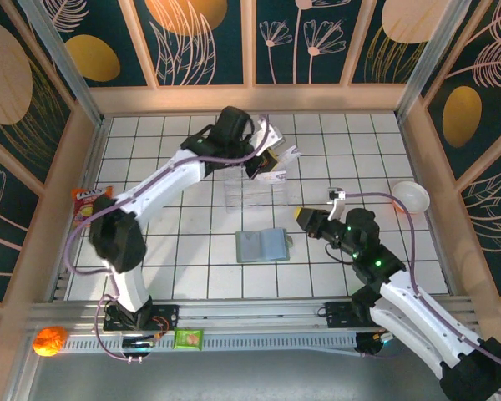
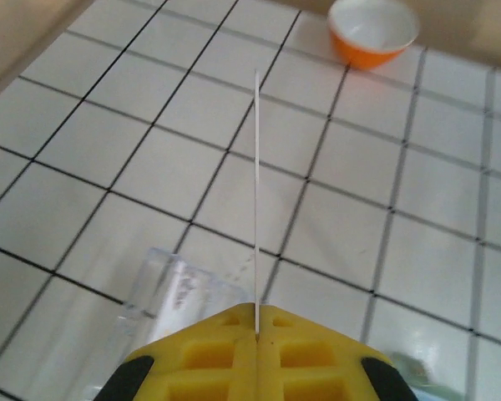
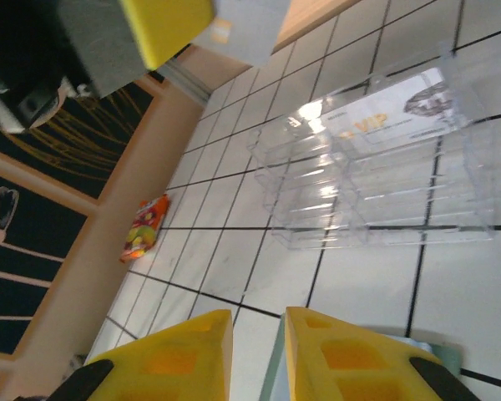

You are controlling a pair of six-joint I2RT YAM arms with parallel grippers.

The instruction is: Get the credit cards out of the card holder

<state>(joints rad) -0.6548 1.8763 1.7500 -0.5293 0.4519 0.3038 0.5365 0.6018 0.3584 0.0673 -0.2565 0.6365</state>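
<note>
Top external view: the matte grey-green two-panel card holder [image 1: 263,245] lies open on the white tiled table [image 1: 192,267], with the right gripper [image 1: 301,217] just beside it. Left wrist view: the left gripper [image 2: 257,313] pinches a thin white plastic credit card [image 2: 256,192], seen edge-on, its print unreadable. Right wrist view: the right gripper's jaws stand narrowly parted and empty; gold "VIP" reads through a clear plastic rack [image 3: 376,167].

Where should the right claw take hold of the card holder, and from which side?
The card holder lies open and flat, leaving nothing to pinch from straight above. Probably best: the right panel's free edge, coming in low from the right, where the right claw hovers close.
</note>
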